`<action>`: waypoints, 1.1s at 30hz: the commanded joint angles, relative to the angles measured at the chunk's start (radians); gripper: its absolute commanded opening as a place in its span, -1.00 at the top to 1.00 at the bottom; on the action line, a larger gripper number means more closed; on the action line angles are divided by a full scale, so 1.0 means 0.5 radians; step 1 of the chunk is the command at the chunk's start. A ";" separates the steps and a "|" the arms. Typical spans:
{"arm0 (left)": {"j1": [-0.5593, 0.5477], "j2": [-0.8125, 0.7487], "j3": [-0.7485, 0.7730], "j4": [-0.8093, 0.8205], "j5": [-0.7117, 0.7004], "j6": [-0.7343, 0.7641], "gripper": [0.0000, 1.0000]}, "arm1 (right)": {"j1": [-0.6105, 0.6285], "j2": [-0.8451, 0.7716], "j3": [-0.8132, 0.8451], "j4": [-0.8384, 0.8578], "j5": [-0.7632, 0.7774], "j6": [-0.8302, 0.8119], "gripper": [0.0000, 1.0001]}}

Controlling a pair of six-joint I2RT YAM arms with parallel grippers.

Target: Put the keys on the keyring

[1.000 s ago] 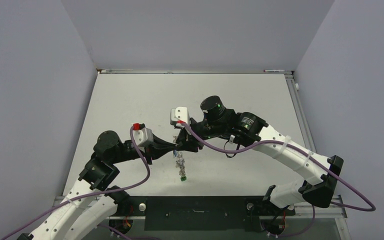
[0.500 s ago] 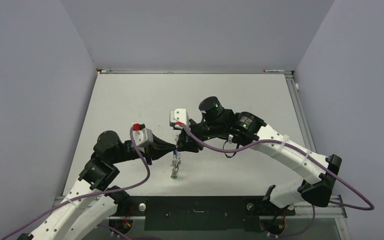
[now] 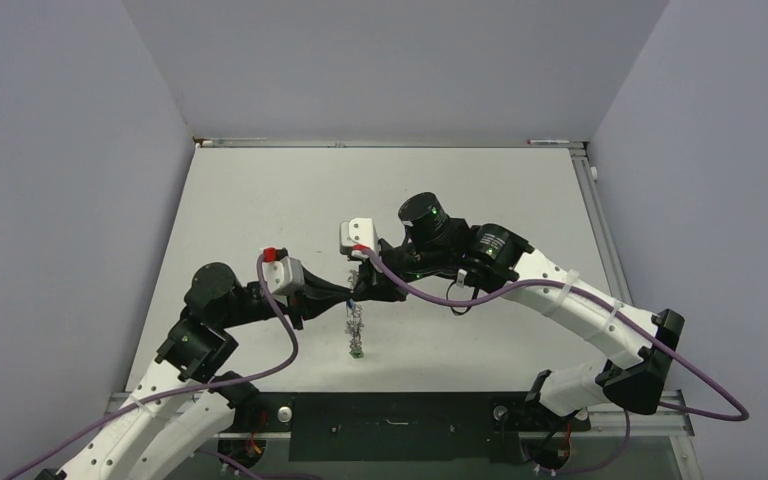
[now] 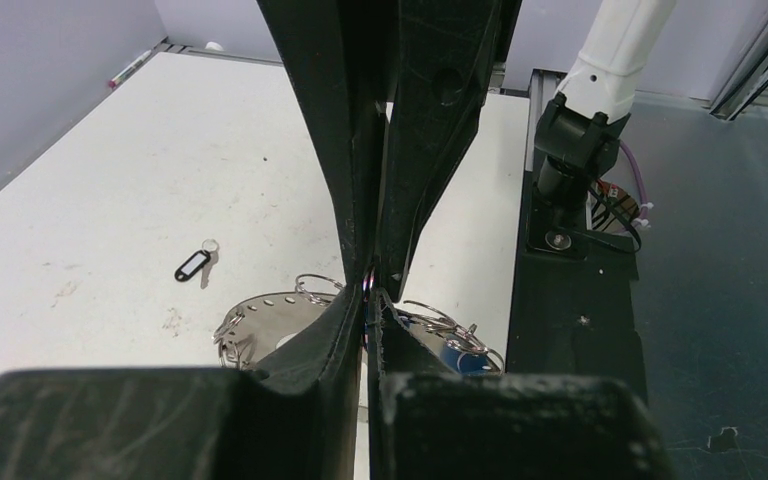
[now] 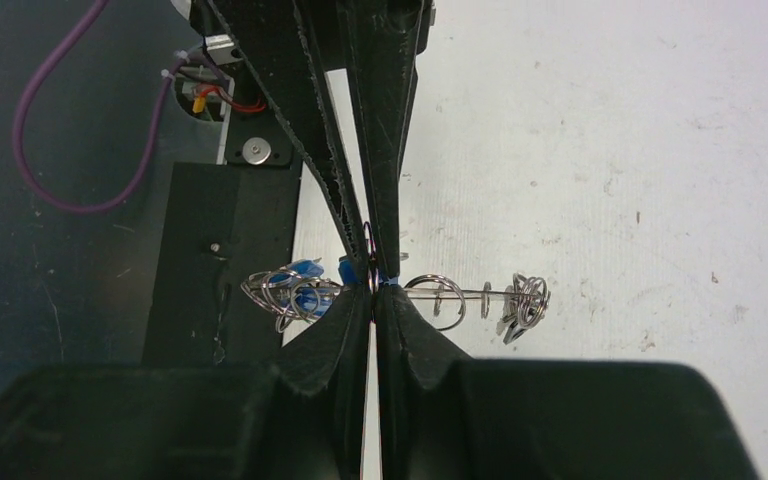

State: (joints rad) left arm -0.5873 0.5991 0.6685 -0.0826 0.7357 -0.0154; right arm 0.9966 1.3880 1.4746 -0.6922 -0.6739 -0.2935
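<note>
— What do we see on the left?
— The left gripper (image 3: 347,293), fingers closed. Below it hangs the large flat grey metal keyring (image 4: 260,316) with small silver rings (image 5: 300,285), near the middle of the white counter's (image 3: 260,200) near edge.
— And on the right?
— The right gripper (image 3: 362,290), closed too, tip against tip. We cannot tell which one grips the ring.

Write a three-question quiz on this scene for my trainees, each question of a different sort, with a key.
1. True or false: the keyring lies flat on the table.
2. The lone key on the table has a head that is: A red, B black, C yellow.
3. Fill in: the left claw and right claw are both ____.
Key: 1 false, it hangs at the claw tips; 2 B; 3 shut.
</note>
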 commanded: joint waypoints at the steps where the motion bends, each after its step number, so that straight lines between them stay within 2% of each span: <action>1: -0.004 -0.051 0.033 0.267 -0.044 -0.042 0.90 | 0.021 -0.102 -0.072 0.330 -0.025 0.028 0.89; 2: -0.001 -0.072 0.022 0.288 -0.075 -0.054 0.61 | 0.021 -0.136 -0.103 0.389 -0.003 0.052 0.90; 3: 0.000 -0.093 0.008 0.317 -0.112 -0.081 0.45 | 0.017 -0.170 -0.136 0.453 0.013 0.074 0.90; 6: 0.000 -0.193 -0.042 0.433 -0.177 -0.156 0.12 | 0.011 -0.260 -0.208 0.597 0.044 0.135 0.89; 7: 0.002 -0.219 -0.056 0.472 -0.199 -0.185 0.08 | 0.009 -0.286 -0.235 0.650 0.054 0.150 0.90; 8: 0.003 -0.238 -0.060 0.491 -0.211 -0.207 0.07 | 0.010 -0.311 -0.252 0.684 0.068 0.168 0.90; 10: 0.003 -0.247 -0.051 0.497 -0.207 -0.239 0.21 | 0.006 -0.345 -0.278 0.731 0.090 0.188 0.90; 12: 0.003 -0.243 -0.036 0.484 -0.163 -0.241 0.27 | 0.006 -0.369 -0.295 0.760 0.104 0.206 0.90; 33: 0.003 -0.144 -0.055 0.618 -0.073 -0.300 0.54 | 0.005 -0.468 -0.315 0.825 0.043 0.249 0.89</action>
State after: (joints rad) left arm -0.5865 0.5129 0.6361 0.1535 0.6682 -0.1482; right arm 0.9966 1.1797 1.3106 -0.3676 -0.6285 -0.1703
